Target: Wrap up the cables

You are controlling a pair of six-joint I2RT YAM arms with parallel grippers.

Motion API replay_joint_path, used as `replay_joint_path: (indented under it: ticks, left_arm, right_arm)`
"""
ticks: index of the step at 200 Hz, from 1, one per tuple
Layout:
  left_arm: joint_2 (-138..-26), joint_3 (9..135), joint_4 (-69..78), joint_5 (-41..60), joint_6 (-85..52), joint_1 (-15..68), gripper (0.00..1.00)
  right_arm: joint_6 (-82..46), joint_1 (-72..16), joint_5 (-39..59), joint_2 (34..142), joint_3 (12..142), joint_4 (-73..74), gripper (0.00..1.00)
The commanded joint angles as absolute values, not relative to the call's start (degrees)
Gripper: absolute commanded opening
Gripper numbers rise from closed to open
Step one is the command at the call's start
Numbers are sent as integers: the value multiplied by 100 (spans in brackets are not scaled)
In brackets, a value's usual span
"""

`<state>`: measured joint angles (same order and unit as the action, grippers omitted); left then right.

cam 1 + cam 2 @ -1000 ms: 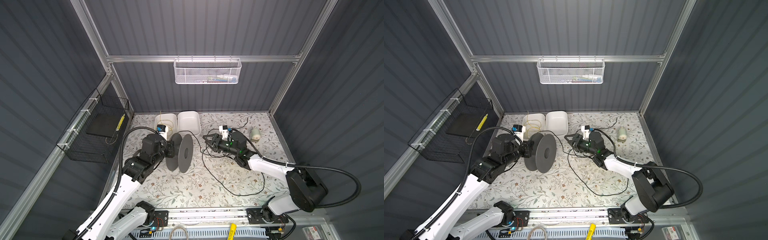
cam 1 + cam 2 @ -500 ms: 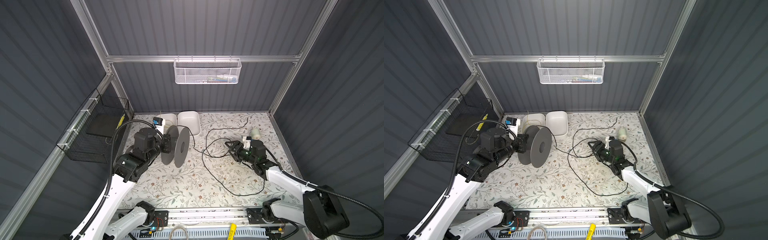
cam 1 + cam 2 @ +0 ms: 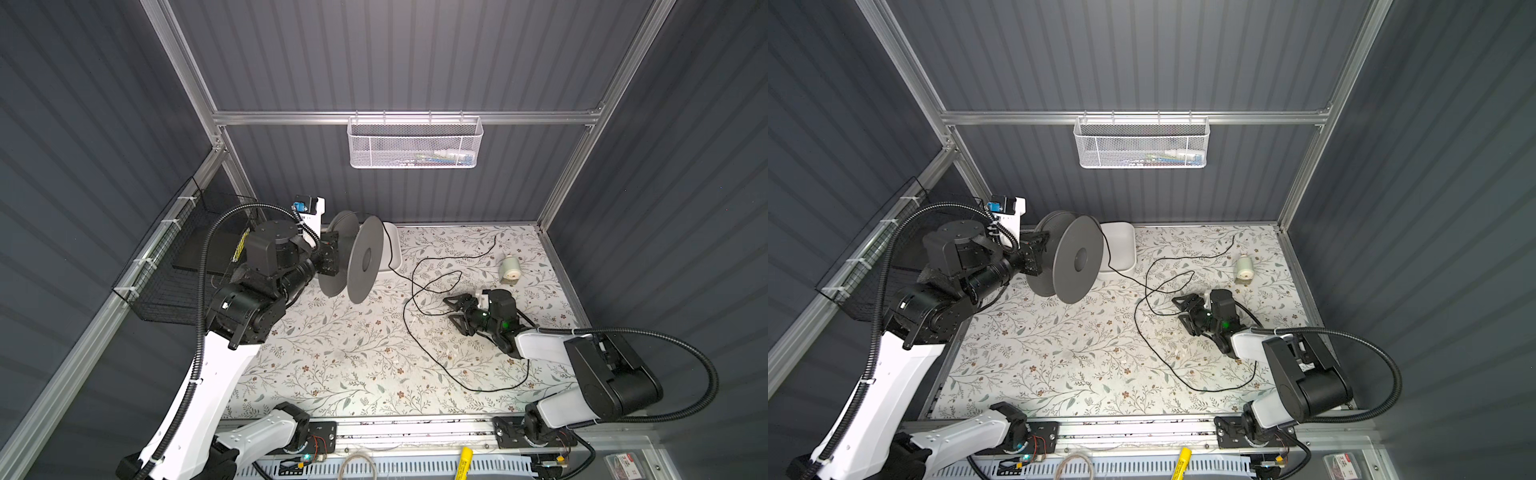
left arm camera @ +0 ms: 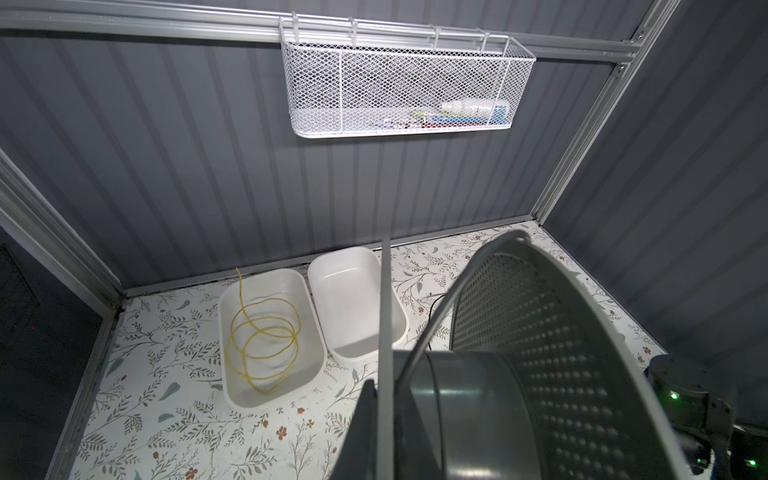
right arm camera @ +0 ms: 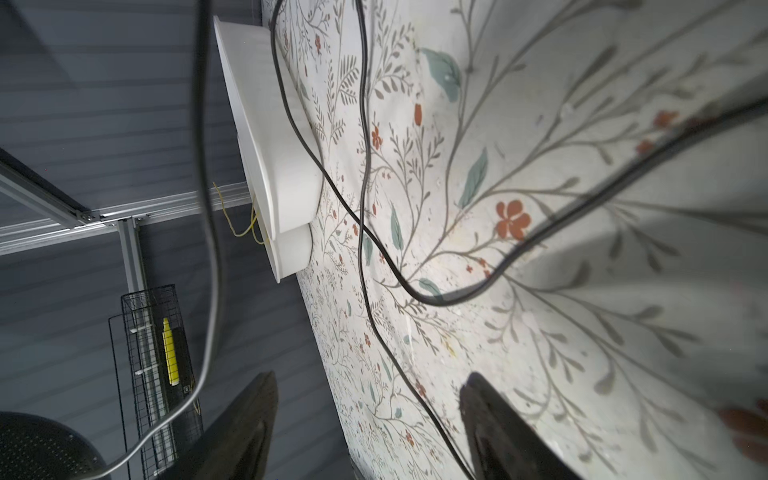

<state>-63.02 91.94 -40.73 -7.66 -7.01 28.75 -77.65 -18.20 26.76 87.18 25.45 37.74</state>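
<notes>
Two white plastic tubs sit side by side at the back of the floral-patterned desk (image 3: 332, 365). In the left wrist view the first tub (image 4: 270, 286) holds a loose yellow wire coil (image 4: 262, 345). The second tub (image 4: 353, 299) shows its bare white floor. A white mesh basket (image 3: 415, 143) hangs from the rail on the back wall, upper centre of the frame, with a few small items (image 4: 469, 112) at one end, too blurred to name. A black wire basket (image 3: 166, 270) hangs on the left wall and holds a yellow marker-like stick (image 5: 170, 353) beside a flat black slab.

The left arm climbs from the lower left of the frame, its wrist level and pointing right. The left end effector (image 3: 330, 257) is clamped on the nearer flange of a grey plastic spool (image 3: 365, 259), whose two discs stand upright in front of the tubs. The thin black cord (image 3: 405, 328) runs from the spool's hub and drops past the second tub. From there it lies in loose loops across the centre right of the desk, one long bight sweeping toward the lower right.

The right arm folds at the right edge and reaches left, low over the desk. The right end effector (image 3: 453, 313) is rolled on its side, fingers (image 5: 249, 415) spread wide, gripping nothing. In the right wrist view the cord lies on the desk between them.
</notes>
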Motion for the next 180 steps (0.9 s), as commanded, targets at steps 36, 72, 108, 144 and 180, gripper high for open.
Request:
replay_joint_path:
  ticks: [36,72,108,144,180]
  left_arm:
    - [-6311,9527,-4150,-693,-611,2849,0]
    - [-6293,9544,-4175,-738,-599,2848,0]
    - [-6268,9496,-4192,-846,-582,2848,0]
    - [-6278,9431,-4125,-1002,-554,2848,0]
    - [-6323,9404,-4069,-1035,-572,2848,0]
  right_arm:
    - [-8231,-1837,2769,9396,2828,5301,68]
    - [-8240,-1780,2686,9398,2748,5432,65]
    - [-8208,-1715,2654,9240,2717,5315,58]
    - [-8126,-1562,2785,9034,2519,5133,44]
    - [-7954,-1156,2986,8819,2528,4764,38]
